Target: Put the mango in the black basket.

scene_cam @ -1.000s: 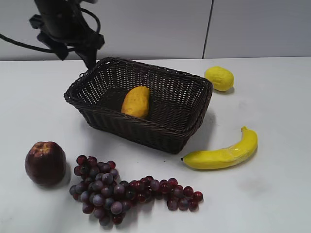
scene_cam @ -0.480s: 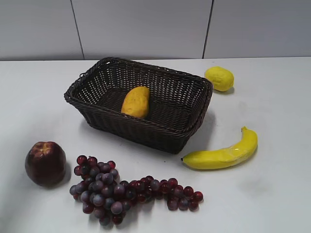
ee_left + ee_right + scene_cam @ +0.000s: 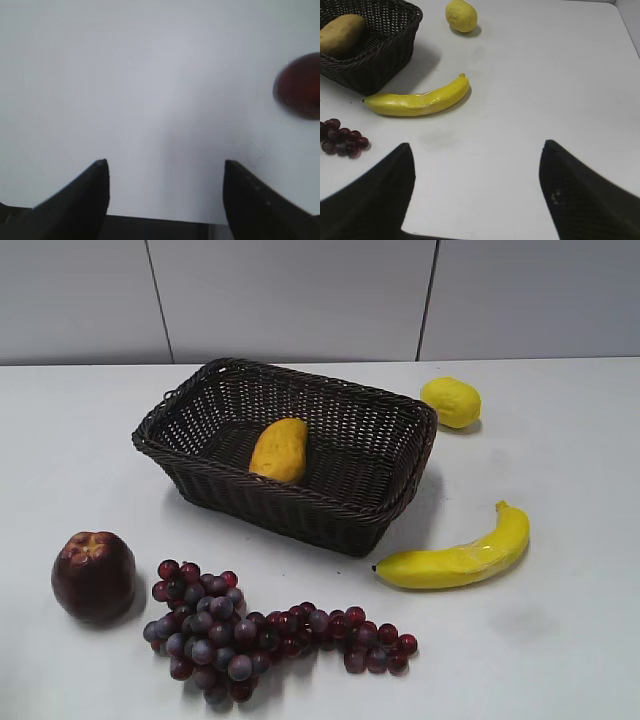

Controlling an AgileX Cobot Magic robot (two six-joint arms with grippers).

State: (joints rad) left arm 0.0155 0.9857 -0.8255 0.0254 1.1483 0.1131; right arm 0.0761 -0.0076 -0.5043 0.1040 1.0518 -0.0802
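Observation:
The yellow-orange mango (image 3: pixel 280 450) lies inside the black basket (image 3: pixel 390 475), on its floor toward the left half; nothing holds it. It also shows in the right wrist view (image 3: pixel 340 32), inside the basket (image 3: pixel 390 52) at the top left. No arm shows in the exterior view. My left gripper (image 3: pixel 165 162) is open and empty over bare white table. My right gripper (image 3: pixel 477 145) is open and empty over bare table, below the banana.
A yellow banana (image 3: pixel 460 555) lies right of the basket and a lemon (image 3: pixel 451 401) behind it. A dark red apple (image 3: pixel 93 576) and a bunch of purple grapes (image 3: pixel 250 635) lie in front. The apple shows blurred in the left wrist view (image 3: pixel 300 86).
One second ago the left arm stood above the basket's far left corner. It has since left the exterior view. The mango and other fruit have not moved.

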